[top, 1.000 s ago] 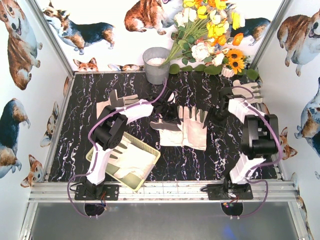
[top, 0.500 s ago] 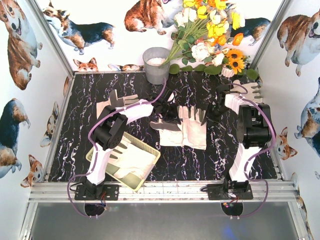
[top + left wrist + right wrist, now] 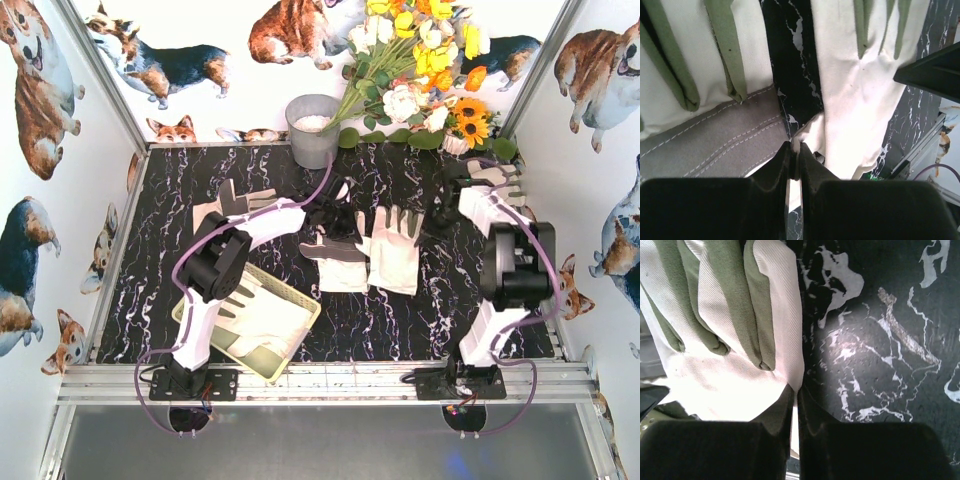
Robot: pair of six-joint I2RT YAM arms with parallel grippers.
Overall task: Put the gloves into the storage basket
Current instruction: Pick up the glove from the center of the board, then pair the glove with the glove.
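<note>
From my top feed, the shallow pale yellow-green plastic storage basket with lattice sides point(image 3: 290, 292) sits at the near left, and cream fabric gloves with grey patches point(image 3: 265, 325) lie flat inside it. Just beyond the basket's far right corner lies a cream fabric work glove with a stitched grey palm, the grey-palmed glove point(image 3: 340, 262). My left gripper point(image 3: 795, 150) has its fingers pressed together on the white glove's thumb right beside that palm. Further right of the basket, with a strip of bare table between the two, is a white twill work glove with greyish-green finger patches, the white glove point(image 3: 395, 255), lying flat with its fingers pointing away from me. The right gripper point(image 3: 795, 395) is pinched tight on the edge of it. A fourth cream glove point(image 3: 212, 215) lies behind the basket, partly under the left arm, and a fifth point(image 3: 500, 178) lies far to the basket's right, at the back. The surface is a black marble-pattern table point(image 3: 180, 200) with white veins. Behind the basket stand a grey metal bucket point(image 3: 312, 130) and a bunch of yellow and white flowers point(image 3: 420, 60), and white walls printed with corgis point(image 3: 40, 90) enclose the table.
</note>
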